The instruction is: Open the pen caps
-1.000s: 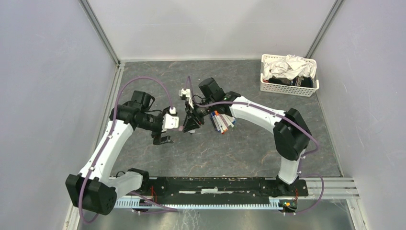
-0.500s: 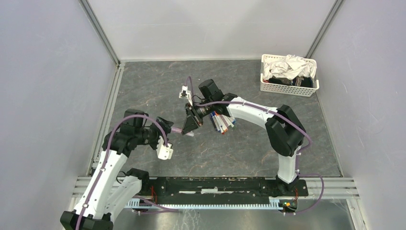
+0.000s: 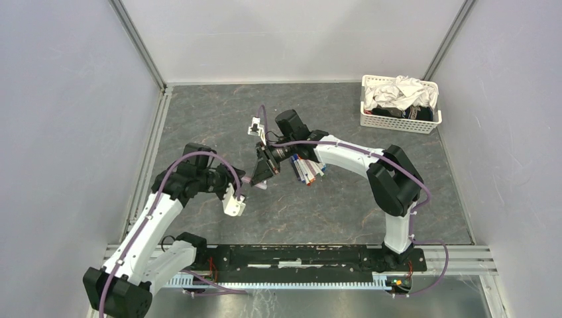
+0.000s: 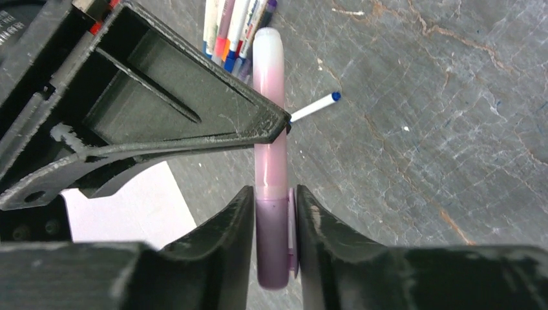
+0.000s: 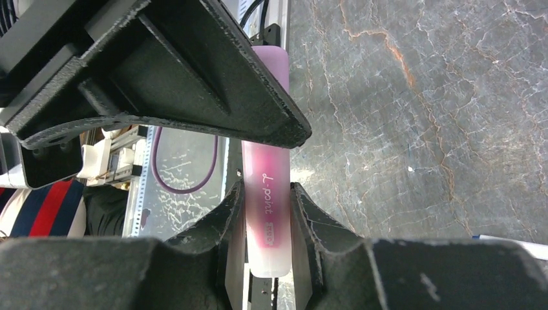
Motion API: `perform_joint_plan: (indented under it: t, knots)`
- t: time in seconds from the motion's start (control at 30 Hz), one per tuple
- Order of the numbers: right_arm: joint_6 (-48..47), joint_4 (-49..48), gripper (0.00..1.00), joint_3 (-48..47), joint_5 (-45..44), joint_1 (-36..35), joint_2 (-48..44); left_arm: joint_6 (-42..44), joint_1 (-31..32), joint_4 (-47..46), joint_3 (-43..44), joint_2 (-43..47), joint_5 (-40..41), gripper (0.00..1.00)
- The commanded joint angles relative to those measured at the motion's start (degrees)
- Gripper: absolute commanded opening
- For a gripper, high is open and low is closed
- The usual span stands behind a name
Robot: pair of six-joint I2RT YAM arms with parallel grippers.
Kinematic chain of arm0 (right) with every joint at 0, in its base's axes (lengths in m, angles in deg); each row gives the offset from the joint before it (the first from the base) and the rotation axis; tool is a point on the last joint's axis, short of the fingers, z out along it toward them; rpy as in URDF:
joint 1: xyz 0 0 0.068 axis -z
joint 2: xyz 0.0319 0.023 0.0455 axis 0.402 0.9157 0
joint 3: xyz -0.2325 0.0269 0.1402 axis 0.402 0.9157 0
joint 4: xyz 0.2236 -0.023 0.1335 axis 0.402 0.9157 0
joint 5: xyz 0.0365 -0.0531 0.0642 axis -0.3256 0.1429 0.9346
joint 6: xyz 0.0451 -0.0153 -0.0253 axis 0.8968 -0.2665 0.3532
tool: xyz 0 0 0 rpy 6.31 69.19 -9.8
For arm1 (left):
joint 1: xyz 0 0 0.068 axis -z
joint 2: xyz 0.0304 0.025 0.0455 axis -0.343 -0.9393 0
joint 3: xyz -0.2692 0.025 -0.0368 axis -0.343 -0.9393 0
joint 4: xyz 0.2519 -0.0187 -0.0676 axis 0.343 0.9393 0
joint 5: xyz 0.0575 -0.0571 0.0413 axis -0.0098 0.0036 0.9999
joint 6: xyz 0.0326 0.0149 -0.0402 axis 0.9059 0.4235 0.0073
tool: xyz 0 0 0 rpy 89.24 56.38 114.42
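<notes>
A wide lilac pen [image 4: 269,123] hangs level above the table, held between both arms. My left gripper [image 4: 274,192] is shut on its darker purple cap [image 4: 271,248], whose clip faces the right finger. My right gripper [image 5: 266,194] is shut on the pale pink barrel [image 5: 266,219] at the other end. In the top view the left gripper [image 3: 243,179] and right gripper [image 3: 260,175] meet nose to nose at the pen [image 3: 254,181]. A bundle of thin white pens [image 3: 307,169] with coloured ends lies under the right forearm. One thin pen with a blue tip [image 4: 314,106] lies apart.
A white mesh basket [image 3: 399,121] of cloth stands at the back right. Grey walls close in the left, right and far sides. A metal rail [image 3: 318,255] with the arm bases runs along the near edge.
My left gripper stayed near its place and turned toward the pen's free end. Its jaws went from wide open to shut on the cap. The right gripper turned a little, almost in place.
</notes>
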Motion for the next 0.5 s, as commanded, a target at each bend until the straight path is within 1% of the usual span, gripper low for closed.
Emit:
perform_joint_plan:
  t: [0.0,0.03,0.07,0.1,0.13,0.17,0.2,0.23,0.3,0.37,0.43,0.47]
  knots:
    - [-0.4,-1.7,0.0,-0.4,1.1,-0.2,-2.4,-2.0,1.9,1.2,4.9,-2.8,2.8,0.25]
    - [-1.4,-0.8,0.0,-0.6,0.7,-0.3,-2.5,-3.1,2.1,1.2,5.6,-3.1,3.1,0.16]
    - [-2.6,0.7,0.02,-0.9,0.3,-0.2,-2.5,-3.9,2.1,1.2,6.0,-3.2,3.3,0.11]
    - [-4.1,2.2,0.09,-1.1,-0.7,-0.3,-2.4,-4.5,2.2,1.5,6.4,-3.3,3.5,0.06]
    - [-5.4,4.0,0.17,-1.4,-2.2,-0.3,-2.5,-5.1,2.2,1.8,6.9,-3.3,3.4,0.03]
    - [-6.3,4.7,0.32,-1.4,-4.2,-0.4,-2.7,-6.0,2.2,2.1,7.3,-3.4,3.2,0.02]
    - [-6.7,4.8,0.4,-1.4,-5.4,-0.6,-2.9,-7.0,2.3,2.4,7.7,-3.5,2.9,0.02]
    - [-7.0,4.5,0.45,-1.3,-7.1,-0.9,-3.2,-8.4,2.5,2.6,8.2,-3.6,2.6,0.02]
    - [-7.5,4.4,0.51,-1.9,-9.6,-1.7,-3.3,-11.3,3.1,2.6,9.1,-4.1,2.3,0.02]
    - [-9.4,6.6,0.52,-3.6,-12.4,-2.7,-2.8,-14.8,3.7,2.6,10.3,-5.0,2.2,0.02]
    - [-11.2,9.0,0.5,-5.5,-13.8,-3.3,-1.9,-17.9,4.0,2.6,11.4,-5.9,2.3,0.02]
    - [-12.0,10.3,0.47,-6.4,-14.5,-3.5,-1.5,-18.7,4.1,2.6,11.8,-6.1,2.3,0.02]
